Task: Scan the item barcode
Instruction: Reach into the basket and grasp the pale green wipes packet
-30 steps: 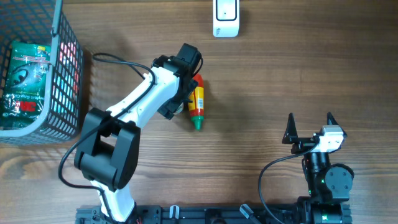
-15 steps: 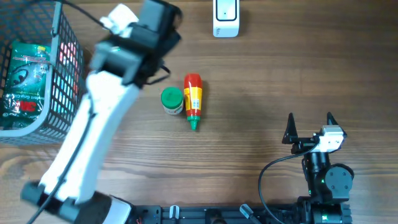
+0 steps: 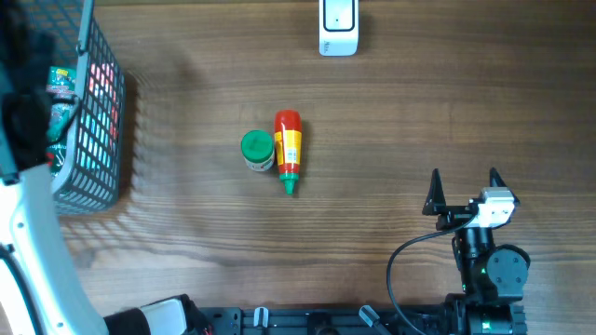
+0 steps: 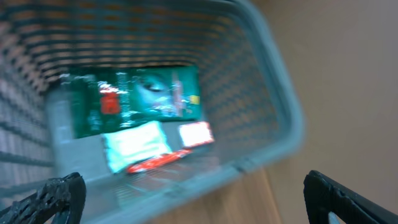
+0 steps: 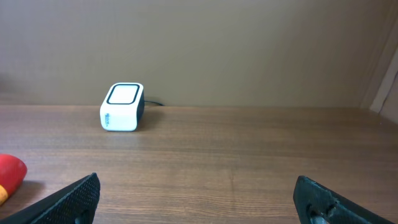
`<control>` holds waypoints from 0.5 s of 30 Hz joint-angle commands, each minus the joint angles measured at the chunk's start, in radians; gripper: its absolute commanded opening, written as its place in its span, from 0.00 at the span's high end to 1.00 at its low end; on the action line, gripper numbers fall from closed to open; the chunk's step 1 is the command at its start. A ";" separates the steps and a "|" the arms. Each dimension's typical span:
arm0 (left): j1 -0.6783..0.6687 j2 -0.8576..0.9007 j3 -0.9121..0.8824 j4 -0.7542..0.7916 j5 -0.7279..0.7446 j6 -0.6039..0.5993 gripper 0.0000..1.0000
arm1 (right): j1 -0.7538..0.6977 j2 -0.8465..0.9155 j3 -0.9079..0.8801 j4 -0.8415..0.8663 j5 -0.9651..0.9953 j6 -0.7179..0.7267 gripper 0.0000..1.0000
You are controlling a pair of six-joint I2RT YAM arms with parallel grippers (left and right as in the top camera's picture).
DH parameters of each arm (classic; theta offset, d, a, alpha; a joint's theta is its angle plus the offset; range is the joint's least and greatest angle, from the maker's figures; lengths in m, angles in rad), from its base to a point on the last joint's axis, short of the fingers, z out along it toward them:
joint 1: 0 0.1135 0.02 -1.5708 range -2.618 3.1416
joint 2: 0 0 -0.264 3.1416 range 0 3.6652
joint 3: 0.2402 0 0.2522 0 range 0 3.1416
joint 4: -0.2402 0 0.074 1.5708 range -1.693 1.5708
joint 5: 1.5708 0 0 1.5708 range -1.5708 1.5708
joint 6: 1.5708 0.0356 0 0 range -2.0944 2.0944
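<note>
A white barcode scanner (image 3: 337,28) stands at the table's far edge and also shows as the scanner (image 5: 122,106) in the right wrist view. A red and yellow bottle (image 3: 289,149) lies mid-table beside a green-capped jar (image 3: 257,150). My left arm (image 3: 28,233) reaches over the wire basket (image 3: 98,130) at the far left. My left gripper (image 4: 202,205) hangs open over the basket rim (image 4: 273,127), above a green packet (image 4: 137,102). My right gripper (image 3: 464,181) rests open near the front right, nothing between its fingers.
The basket also holds a small white and red packet (image 4: 155,146), blurred. The red bottle end (image 5: 9,171) shows at the left edge of the right wrist view. Bare wooden table lies between the bottle and the right gripper.
My left arm has swung from the bottle and jar at mid-table to the left, over the basket. Bottle and jar stay on the table. The right arm has not moved.
</note>
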State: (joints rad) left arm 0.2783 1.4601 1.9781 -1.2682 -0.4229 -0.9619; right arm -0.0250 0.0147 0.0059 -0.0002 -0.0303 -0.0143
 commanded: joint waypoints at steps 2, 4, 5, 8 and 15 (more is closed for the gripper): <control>0.217 0.092 0.016 -0.054 0.223 0.012 0.00 | 0.006 -0.005 0.000 0.002 -0.016 -0.012 0.00; 0.273 0.135 0.016 -0.082 0.283 0.012 0.00 | 0.006 -0.005 0.000 0.002 -0.016 -0.012 0.00; 0.300 0.161 0.015 -0.104 0.318 0.012 0.00 | 0.006 -0.005 0.000 0.002 -0.016 -0.012 0.00; 0.349 0.250 0.015 -0.190 0.389 0.011 0.00 | 0.006 -0.005 0.000 0.002 -0.016 -0.012 0.00; 0.357 0.387 -0.043 -0.172 0.382 0.013 0.00 | 0.006 -0.005 0.000 0.002 -0.016 -0.012 0.00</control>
State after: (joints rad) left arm 0.6350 1.8027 1.9739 -1.4647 -0.0780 -0.9623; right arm -0.0250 0.0147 0.0059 0.0002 -0.0307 -0.0143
